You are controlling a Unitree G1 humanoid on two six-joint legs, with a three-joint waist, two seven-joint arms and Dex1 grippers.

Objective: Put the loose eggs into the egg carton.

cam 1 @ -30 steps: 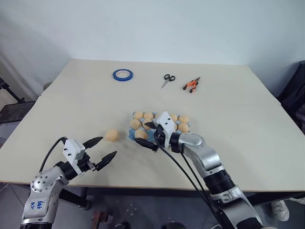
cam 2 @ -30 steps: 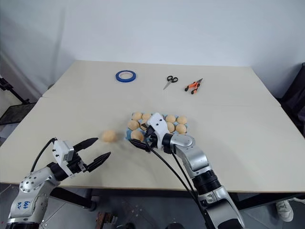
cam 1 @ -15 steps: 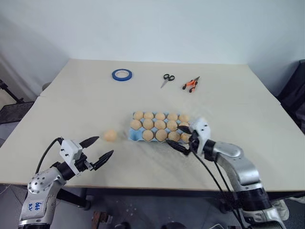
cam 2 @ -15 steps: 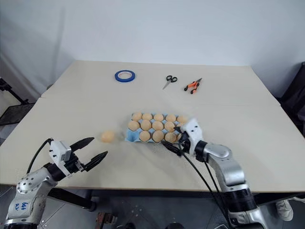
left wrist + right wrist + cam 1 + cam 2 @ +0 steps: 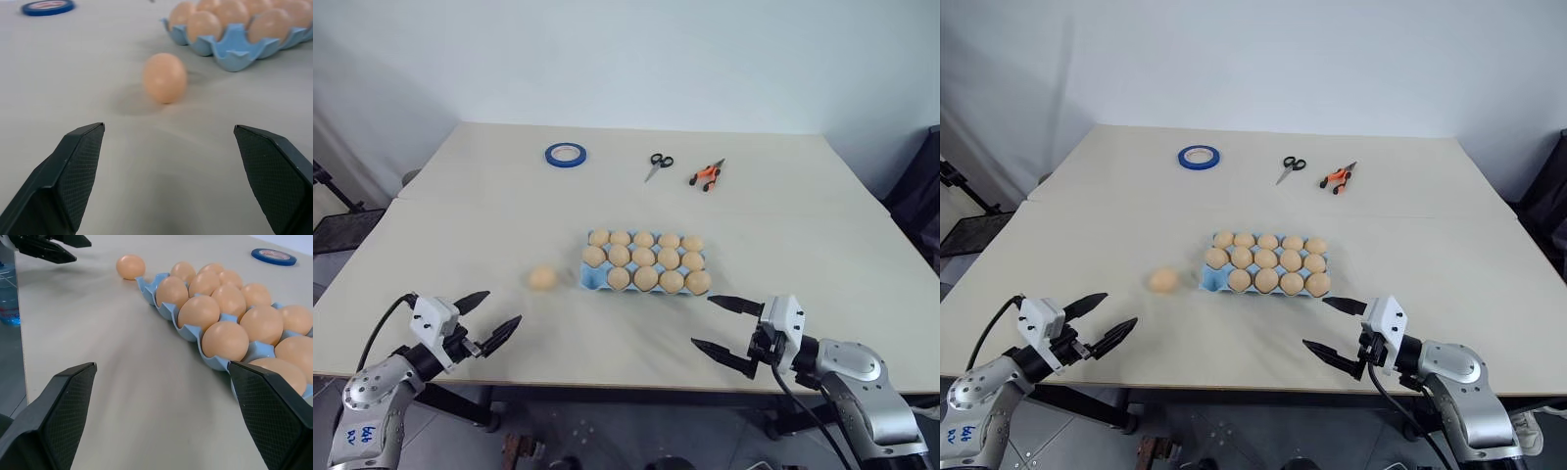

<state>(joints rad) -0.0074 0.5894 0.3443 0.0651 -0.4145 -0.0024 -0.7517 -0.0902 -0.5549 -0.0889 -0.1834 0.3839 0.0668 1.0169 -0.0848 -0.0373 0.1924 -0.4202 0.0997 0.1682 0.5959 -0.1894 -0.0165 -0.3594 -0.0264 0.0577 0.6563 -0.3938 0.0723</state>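
Observation:
One loose egg (image 5: 542,278), pale tan, lies on the table just left of the egg carton (image 5: 588,277). The light blue carton holds several eggs; its near-left corner cup looks bare. My left gripper (image 5: 505,305) hovers open and empty near the table's front-left edge, pointing at the loose egg (image 5: 165,77) from a short way off. My right gripper (image 5: 701,321) is open and empty, low over the table in front of the carton's right end. The right wrist view runs along the carton (image 5: 168,311) to the loose egg (image 5: 130,266) and the left gripper (image 5: 49,247).
At the far side of the table lie a blue tape roll (image 5: 566,154), black scissors (image 5: 658,164) and orange-handled pliers (image 5: 707,174). Both grippers are close to the table's front edge (image 5: 607,380).
My right gripper has pulled away from the carton's near-left corner, going right and back toward the table's front edge. The left gripper has drifted a little left. The loose egg has stayed put.

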